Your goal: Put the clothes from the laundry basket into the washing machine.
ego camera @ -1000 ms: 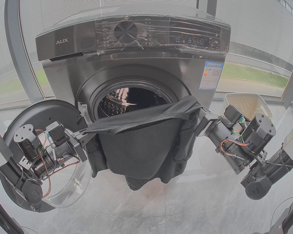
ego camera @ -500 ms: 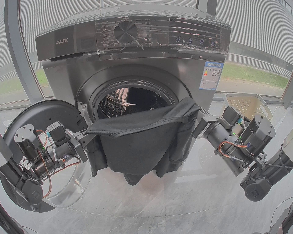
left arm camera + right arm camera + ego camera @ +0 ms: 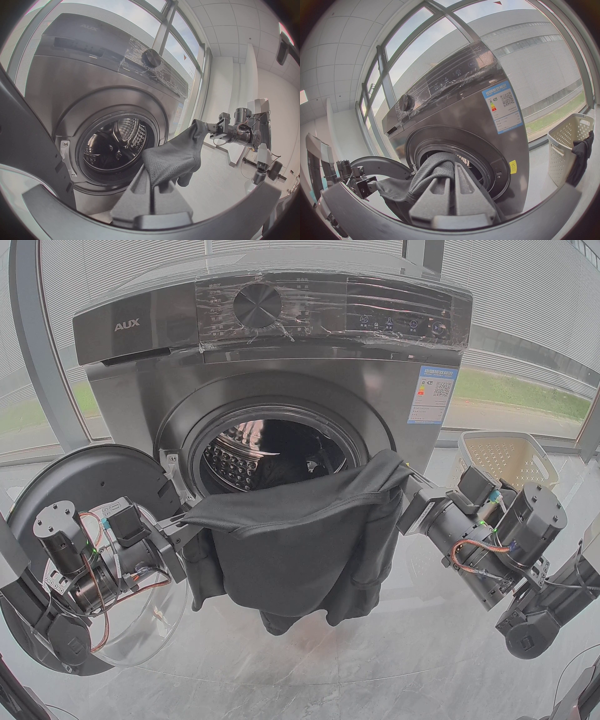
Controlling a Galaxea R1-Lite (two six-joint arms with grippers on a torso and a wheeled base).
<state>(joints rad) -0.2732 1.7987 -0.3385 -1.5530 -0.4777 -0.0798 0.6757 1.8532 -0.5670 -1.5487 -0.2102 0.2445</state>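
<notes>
A black garment (image 3: pixel 300 534) hangs stretched in front of the washing machine (image 3: pixel 269 371), just below its open drum mouth (image 3: pixel 275 449). My left gripper (image 3: pixel 187 524) is shut on the garment's left end and my right gripper (image 3: pixel 409 480) on its right end. The left wrist view shows the left gripper (image 3: pixel 151 190) pinching the cloth (image 3: pixel 175 156). In the right wrist view the right gripper (image 3: pixel 453 178) pinches the fabric (image 3: pixel 431 175). Dark cloth (image 3: pixel 281 465) lies inside the drum. The laundry basket (image 3: pixel 506 455) stands at the right of the machine.
The round door (image 3: pixel 87 480) stands swung open at the left, close behind my left arm. Another dark garment (image 3: pixel 581 159) hangs over the basket's rim (image 3: pixel 568 140). Smooth grey floor (image 3: pixel 350 665) lies bare below the hanging garment.
After rising slightly, both grippers have sunk with the garment, and the left one has shifted a little right. More of the drum mouth shows above the garment's edge, with dark cloth inside.
</notes>
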